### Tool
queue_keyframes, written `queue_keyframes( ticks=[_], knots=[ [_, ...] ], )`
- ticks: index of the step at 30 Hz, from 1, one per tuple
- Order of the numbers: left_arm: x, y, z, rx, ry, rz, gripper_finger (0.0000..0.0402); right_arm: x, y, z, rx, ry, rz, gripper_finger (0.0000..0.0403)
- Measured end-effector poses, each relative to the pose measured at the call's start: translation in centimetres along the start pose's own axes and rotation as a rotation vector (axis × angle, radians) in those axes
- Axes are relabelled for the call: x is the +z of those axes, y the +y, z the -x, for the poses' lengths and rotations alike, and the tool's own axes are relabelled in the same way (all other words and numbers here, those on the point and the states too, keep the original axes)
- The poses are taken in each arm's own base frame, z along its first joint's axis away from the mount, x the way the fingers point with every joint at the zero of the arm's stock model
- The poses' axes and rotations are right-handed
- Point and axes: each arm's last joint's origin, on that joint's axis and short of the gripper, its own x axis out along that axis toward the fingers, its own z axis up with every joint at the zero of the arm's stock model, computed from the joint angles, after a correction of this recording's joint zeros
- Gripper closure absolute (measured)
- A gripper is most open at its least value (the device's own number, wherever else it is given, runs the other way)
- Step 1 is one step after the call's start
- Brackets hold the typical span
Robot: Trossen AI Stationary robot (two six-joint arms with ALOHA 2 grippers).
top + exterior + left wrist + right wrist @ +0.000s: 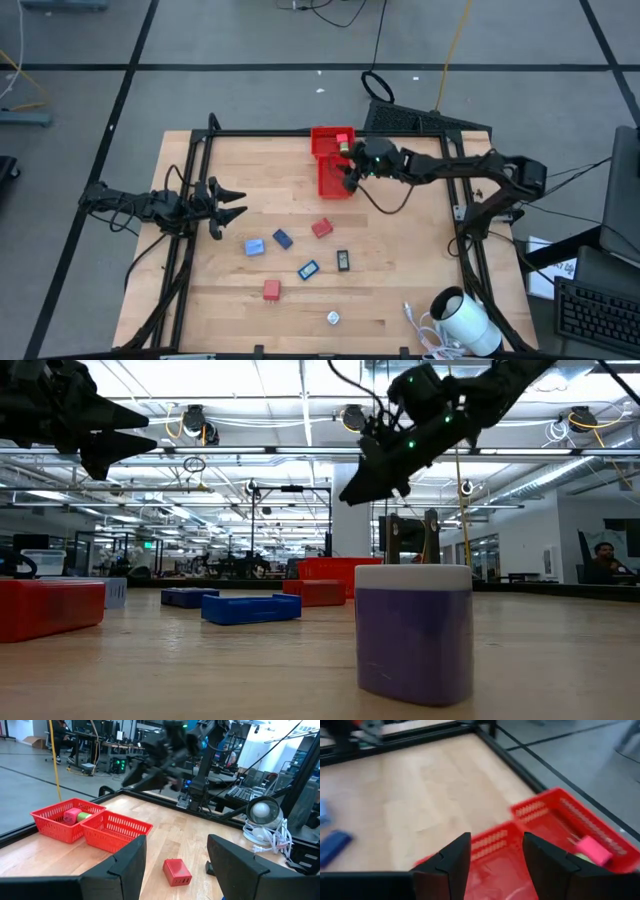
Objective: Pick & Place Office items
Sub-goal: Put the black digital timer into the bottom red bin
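Several tiny office items lie on the wooden table: a light-blue piece [254,246], a blue one [283,238], a red one [321,228], a black one [343,260], another blue one [308,269], a second red one [271,289] and a whitish one [333,318]. A pink piece with a green one [594,851] lies in the far compartment of the red tray [322,178]. My right gripper [350,175] hangs open and empty above the tray's near compartment [490,870]. My left gripper [235,203] waits open and empty at the table's left side.
A big white cylinder with a cable [470,322] lies at the near right corner. A black frame [190,180] runs along the table's left, far and right edges. Bare wood lies between the tray and the scattered pieces.
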Motion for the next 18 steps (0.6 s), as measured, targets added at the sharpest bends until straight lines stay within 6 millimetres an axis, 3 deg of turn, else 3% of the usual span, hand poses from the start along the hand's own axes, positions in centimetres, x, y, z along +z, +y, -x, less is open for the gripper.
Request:
queue_keyframes(
  ticks=[12,18],
  knots=[
    [0.0,0.0,0.0,0.0,0.0,0.0,0.0188,-0.7,8.6,2.0,0.248,-0.006,0.08,0.0244],
    [0.0,0.0,0.0,0.0,0.0,0.0,0.0188,-1.7,13.8,4.2,0.522,0.027,0.068,0.0244]
  ],
)
